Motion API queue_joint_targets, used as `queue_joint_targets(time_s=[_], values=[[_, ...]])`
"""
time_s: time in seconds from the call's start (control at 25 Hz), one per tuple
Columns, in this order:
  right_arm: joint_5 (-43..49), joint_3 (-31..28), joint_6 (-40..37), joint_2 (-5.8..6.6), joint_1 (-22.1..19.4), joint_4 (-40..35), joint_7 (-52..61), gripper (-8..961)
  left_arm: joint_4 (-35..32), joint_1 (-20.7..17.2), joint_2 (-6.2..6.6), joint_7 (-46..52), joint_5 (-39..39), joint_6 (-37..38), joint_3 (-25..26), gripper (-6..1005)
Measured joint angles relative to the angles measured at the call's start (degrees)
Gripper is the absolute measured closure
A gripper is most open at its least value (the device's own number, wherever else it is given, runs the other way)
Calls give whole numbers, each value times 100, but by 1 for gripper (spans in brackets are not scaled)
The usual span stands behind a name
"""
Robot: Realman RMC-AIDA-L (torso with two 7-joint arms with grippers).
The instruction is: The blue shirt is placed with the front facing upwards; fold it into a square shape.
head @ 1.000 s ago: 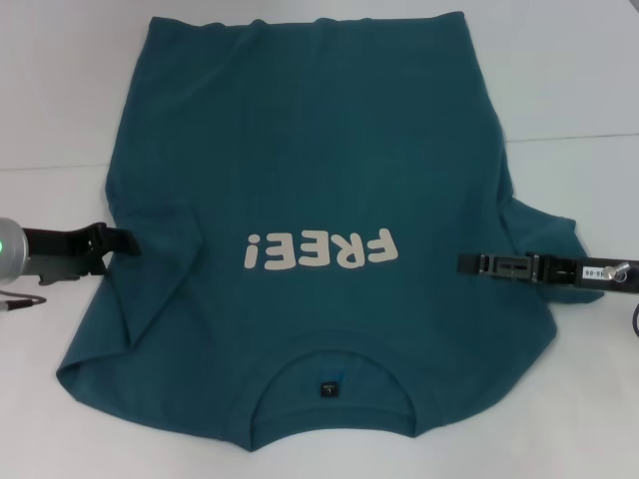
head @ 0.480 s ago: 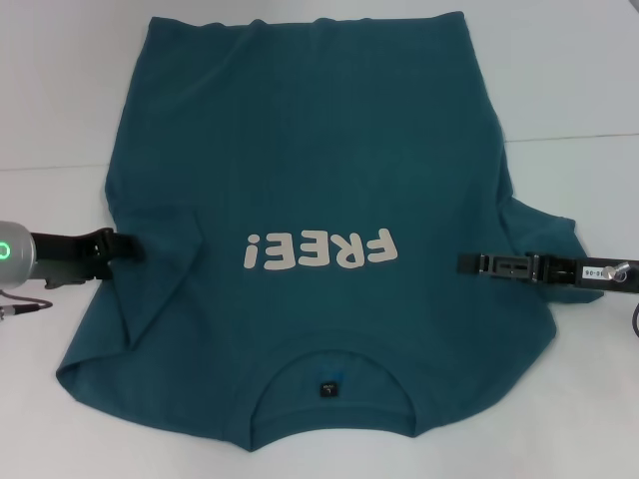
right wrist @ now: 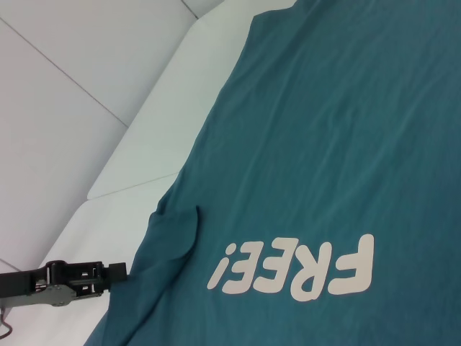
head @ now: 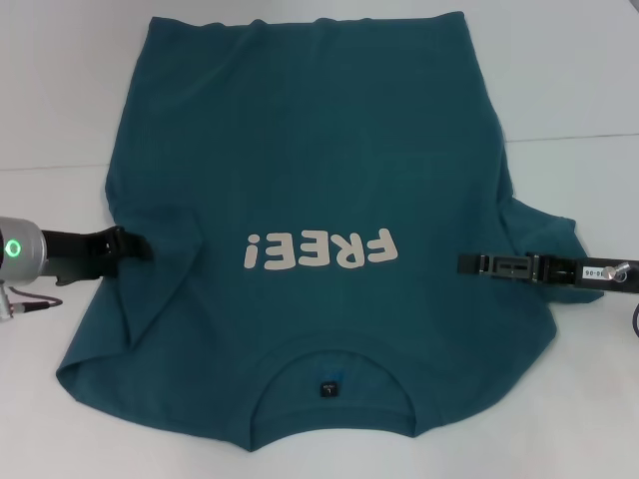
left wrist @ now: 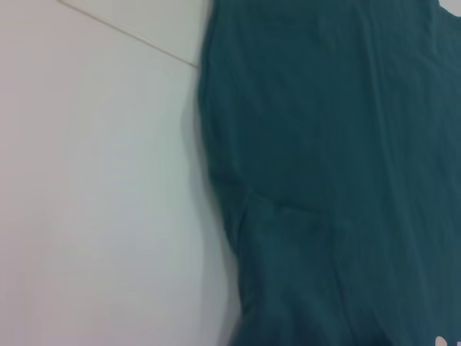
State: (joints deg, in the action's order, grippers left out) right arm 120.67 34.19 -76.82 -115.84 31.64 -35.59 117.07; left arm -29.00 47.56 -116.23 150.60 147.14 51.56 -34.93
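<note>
Your dark teal-blue cotton T-shirt (head: 319,200) lies flat on the white table (head: 579,80), cream "FREE!" lettering (head: 321,249) up, collar nearest the robot. Left gripper (head: 138,246) sits at the shirt's left sleeve edge; right gripper (head: 467,264) rests over the right side by the sleeve. Can't tell whether either pincer is open or clamped.

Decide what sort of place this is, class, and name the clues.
Probably a robot test bench or lab: a bare white table, one blue shirt spread flat, and a left claw and right claw at its sides.
</note>
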Motion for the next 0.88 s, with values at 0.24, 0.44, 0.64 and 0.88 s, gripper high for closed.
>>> queue_joint_targets(time_s=[0.24,0.44,0.64,0.88], values=[[0,0,4,0,0,0,-6,11,23,42,5,28,49,4,-104,598],[0,0,7,0,0,6,-8,12,-24,33,1,18,15,103,-113,690],[0,0,9,0,-10,9,-9,12,-244,-4,-8,6,-21,530,-77,893],[0,0,10,0,-16,9,-9,12,-537,-160,-96,-233,-555,1012,-99,967]])
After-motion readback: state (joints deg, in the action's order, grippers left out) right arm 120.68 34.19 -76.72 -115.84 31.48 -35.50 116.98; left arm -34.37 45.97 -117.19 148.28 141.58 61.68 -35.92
